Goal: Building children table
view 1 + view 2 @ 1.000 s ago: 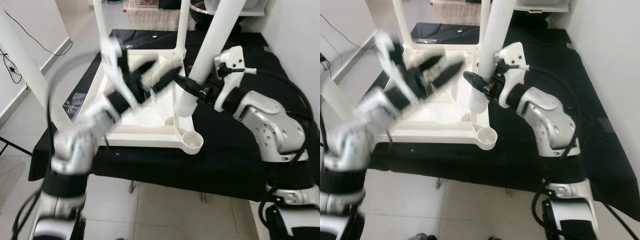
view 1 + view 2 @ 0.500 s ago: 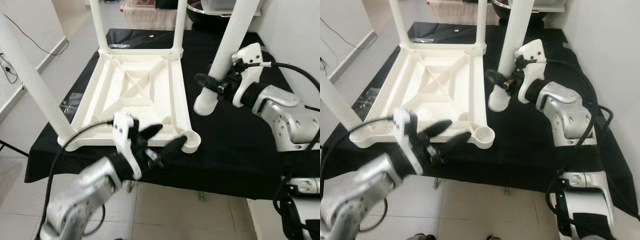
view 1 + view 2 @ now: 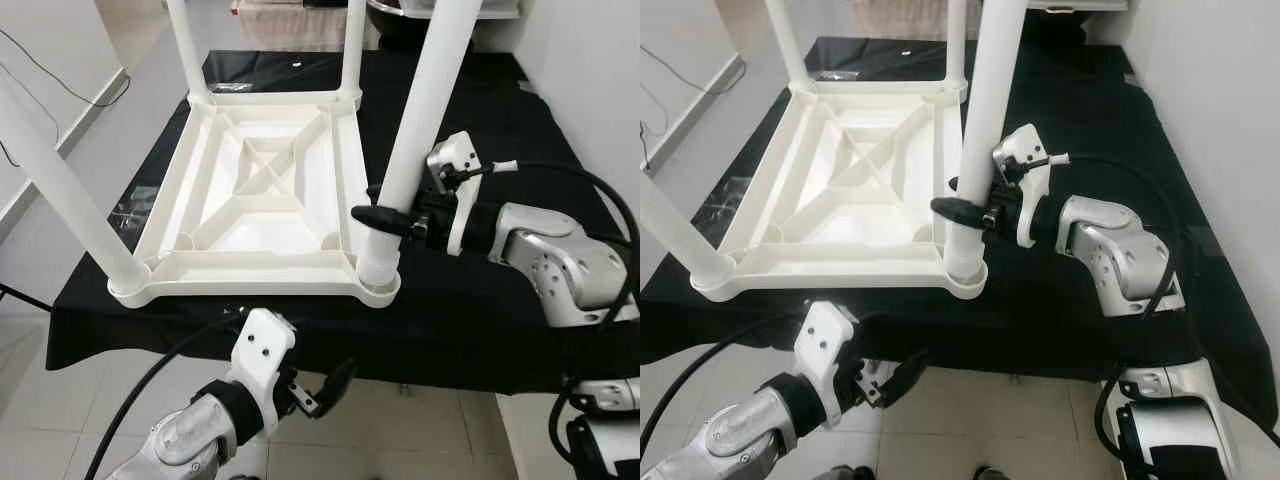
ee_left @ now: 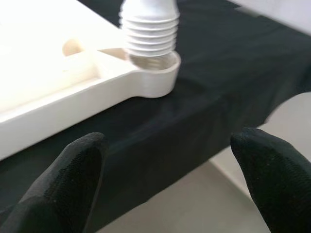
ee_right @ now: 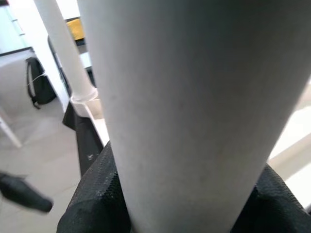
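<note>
**Seating the fourth leg at the near corner**

Gripping the white table leg (image 3: 415, 130) low down, the right gripper (image 3: 385, 216) has its black fingers closed round the tube, just above the threaded end that sits in the corner socket (image 4: 154, 80) of the upturned white tabletop (image 3: 262, 200). No writing or label can be read anywhere. Below and ahead of that socket, the left gripper (image 4: 165, 179) hangs with its fingers spread wide and empty, just past the black cloth's (image 3: 470, 310) front edge, with tiled floor (image 3: 420, 440) beneath it. Three other legs stand at the remaining corners.
</note>
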You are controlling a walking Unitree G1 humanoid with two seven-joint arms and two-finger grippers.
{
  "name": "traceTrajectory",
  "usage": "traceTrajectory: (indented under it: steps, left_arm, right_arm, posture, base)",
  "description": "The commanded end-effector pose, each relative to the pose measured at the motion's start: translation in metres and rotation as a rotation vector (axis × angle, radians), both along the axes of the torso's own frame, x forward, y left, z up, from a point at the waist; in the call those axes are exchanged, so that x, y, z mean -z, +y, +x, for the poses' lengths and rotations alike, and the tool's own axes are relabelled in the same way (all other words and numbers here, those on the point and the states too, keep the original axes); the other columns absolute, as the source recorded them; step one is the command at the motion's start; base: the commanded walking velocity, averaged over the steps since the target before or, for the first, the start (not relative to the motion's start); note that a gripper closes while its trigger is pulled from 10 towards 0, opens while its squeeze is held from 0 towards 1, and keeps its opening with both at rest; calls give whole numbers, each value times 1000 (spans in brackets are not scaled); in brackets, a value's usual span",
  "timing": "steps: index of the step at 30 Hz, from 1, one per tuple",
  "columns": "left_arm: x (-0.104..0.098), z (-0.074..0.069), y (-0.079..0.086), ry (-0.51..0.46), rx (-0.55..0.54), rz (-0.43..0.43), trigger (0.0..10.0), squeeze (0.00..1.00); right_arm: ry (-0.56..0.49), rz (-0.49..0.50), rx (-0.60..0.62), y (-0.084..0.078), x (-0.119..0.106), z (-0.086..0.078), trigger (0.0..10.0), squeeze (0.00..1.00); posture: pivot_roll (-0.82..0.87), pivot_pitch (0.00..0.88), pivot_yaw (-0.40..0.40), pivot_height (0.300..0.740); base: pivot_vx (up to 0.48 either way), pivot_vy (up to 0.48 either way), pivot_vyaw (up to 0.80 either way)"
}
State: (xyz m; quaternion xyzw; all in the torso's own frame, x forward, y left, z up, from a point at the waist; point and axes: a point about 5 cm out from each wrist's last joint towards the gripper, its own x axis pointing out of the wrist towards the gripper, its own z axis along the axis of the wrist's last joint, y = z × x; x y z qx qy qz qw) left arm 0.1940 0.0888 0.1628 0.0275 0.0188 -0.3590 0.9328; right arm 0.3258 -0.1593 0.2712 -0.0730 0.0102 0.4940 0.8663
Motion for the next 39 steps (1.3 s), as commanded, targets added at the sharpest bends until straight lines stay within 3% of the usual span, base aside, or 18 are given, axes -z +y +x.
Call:
traceTrajectory:
  steps: [1,9,11,19,30,39]
  left_arm:
    - [4,-4,3,-28,-22,62,10000,0]
    - [9,-7,10,-58,-112,79,10000,0]
    - [11,-9,12,-60,-128,86,10000,0]
    - [13,-15,13,-67,-128,104,10000,0]
    - [15,-20,16,-72,-152,122,10000,0]
    - [15,-25,15,-73,-156,122,10000,0]
  right_arm:
    - [9,-8,-31,0,3,-5,10000,0]
    - [-52,-1,-85,-1,2,-8,10000,0]
    - [-70,-50,-62,-2,9,-5,10000,0]
    - [-78,-61,2,-10,12,3,10000,0]
    - [-123,-66,-123,-18,2,-11,10000,0]
    - [-149,-160,-291,-5,-3,-13,10000,0]
  posture:
    - [48,247,3,740]
    - [58,266,5,740]
    - [59,268,5,740]
    - [78,295,14,740]
    - [87,321,23,740]
    - [89,342,16,740]
  base:
    - [0,0,0]
    - [0,0,0]
    - [0,0,0]
    - [0,0,0]
    - [0,0,0]
    - [0,0,0]
